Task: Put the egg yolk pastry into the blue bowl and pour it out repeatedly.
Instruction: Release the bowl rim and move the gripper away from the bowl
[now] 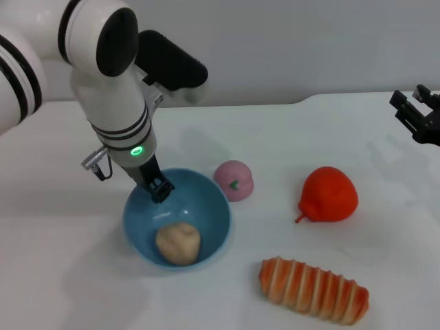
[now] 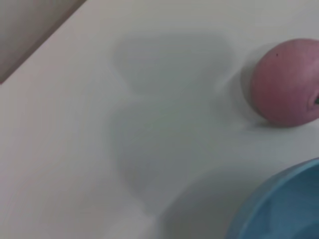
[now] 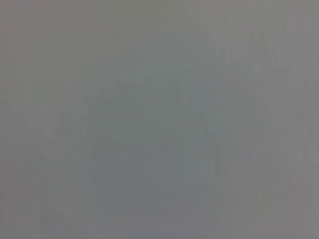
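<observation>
The blue bowl (image 1: pixel 210 206) stands upright on the white table, left of centre in the head view. The egg yolk pastry (image 1: pixel 178 243), a pale beige lump, lies inside it toward the near side. My left gripper (image 1: pixel 159 187) reaches down at the bowl's far-left rim, shut on the rim with one fingertip inside the bowl. The left wrist view catches only an edge of the blue bowl (image 2: pixel 284 206). My right gripper (image 1: pixel 416 110) is parked at the far right edge of the table, open and holding nothing.
A pink ball (image 1: pixel 234 180) (image 2: pixel 285 82) with a green mark sits just right of the bowl's far side. A red fruit (image 1: pixel 329 194) lies further right. A long orange-striped bread loaf (image 1: pixel 313 289) rests near the front edge.
</observation>
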Robot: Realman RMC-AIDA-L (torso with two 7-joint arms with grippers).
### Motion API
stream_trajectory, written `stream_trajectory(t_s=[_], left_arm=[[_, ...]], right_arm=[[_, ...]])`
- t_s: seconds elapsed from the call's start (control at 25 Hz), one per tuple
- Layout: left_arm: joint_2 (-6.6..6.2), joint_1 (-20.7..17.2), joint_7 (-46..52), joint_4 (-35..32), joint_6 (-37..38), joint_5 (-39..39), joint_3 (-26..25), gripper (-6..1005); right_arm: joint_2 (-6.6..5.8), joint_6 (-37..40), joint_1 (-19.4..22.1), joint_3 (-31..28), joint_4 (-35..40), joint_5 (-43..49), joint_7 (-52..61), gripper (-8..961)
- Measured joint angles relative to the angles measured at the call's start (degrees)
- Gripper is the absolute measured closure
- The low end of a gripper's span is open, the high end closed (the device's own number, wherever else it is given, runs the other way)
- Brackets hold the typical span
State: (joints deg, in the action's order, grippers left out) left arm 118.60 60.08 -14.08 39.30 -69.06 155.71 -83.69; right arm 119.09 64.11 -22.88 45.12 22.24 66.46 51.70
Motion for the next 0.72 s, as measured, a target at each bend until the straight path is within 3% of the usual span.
stream_trajectory(t_s=[0.32, 0.44, 0.72], left_arm=[[-0.19, -1.0, 1.1, 3.03, -0.32, 0.2, -0.05, 604], [-0.23, -0.98, 1.86, 3.42, 0.03, 0.38, 0.16, 447], [-0.42, -3.2, 2.74, 7.61, 3.24, 1.69, 0.05, 418]], right_arm=[[0.0, 0.14, 0.03, 0.25, -0.01, -0.02, -0.02, 497], [0.0, 0.34, 0.06, 0.12, -0.01, -0.02, -0.03, 497], [-0.01, -0.01, 0.34, -0.28, -0.34, -0.63, -3.54, 497]])
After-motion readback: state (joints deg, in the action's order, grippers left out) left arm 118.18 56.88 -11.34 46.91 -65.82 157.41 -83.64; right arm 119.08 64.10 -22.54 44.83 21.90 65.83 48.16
